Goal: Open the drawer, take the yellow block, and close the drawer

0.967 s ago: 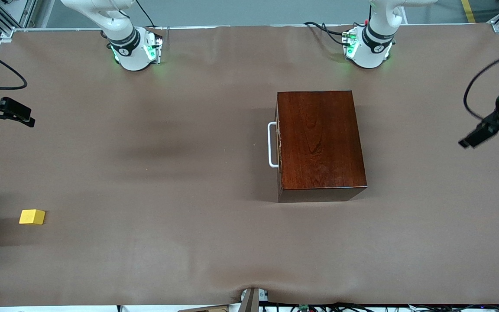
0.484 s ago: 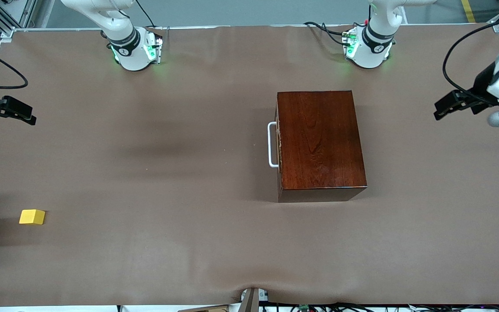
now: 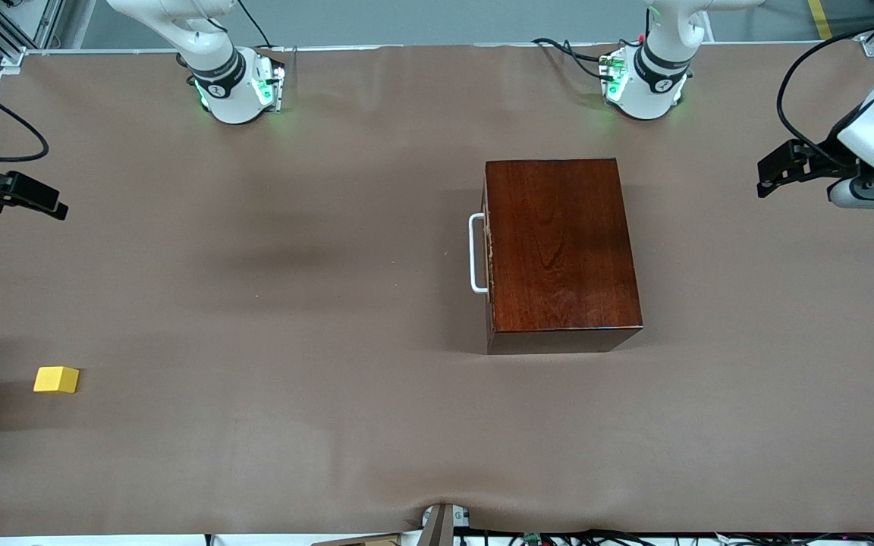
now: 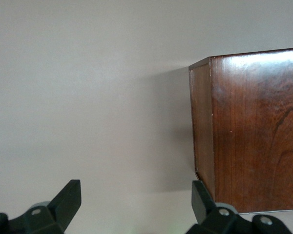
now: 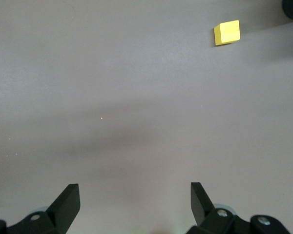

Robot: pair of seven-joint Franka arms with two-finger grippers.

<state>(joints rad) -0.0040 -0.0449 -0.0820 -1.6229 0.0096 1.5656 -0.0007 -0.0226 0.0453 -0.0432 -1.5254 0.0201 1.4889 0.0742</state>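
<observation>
Front view: the dark reddish-brown polished wooden box [image 3: 562, 250] sits on the brown paper-covered counter [image 3: 293, 455], toward the left arm's end. Its drawer [image 3: 488, 250] is pushed fully in; only the front edge and the white U-shaped bar handle [image 3: 475, 253] show, facing the right arm's end. The small bright yellow cuboid block [image 3: 57, 379] lies on the counter near the edge at the right arm's end, well apart from the box and nearer the camera. The left claw [image 3: 774, 167] hangs over the counter edge at the left arm's end; the right claw [image 3: 31, 199] hangs over the edge at the right arm's end. Both are partly cut off, and finger spacing is hard to judge here.

Left wrist view: the left claw [image 4: 136, 207] is released, fingers spread wide, nothing between them. One corner and plain side of the box [image 4: 249, 126] show; handle and drawer front are out of sight.

Right wrist view: the right claw [image 5: 134, 207] is likewise released and empty. The block [image 5: 227, 32] lies on bare counter, well apart from the fingertips. The box is out of frame.
</observation>
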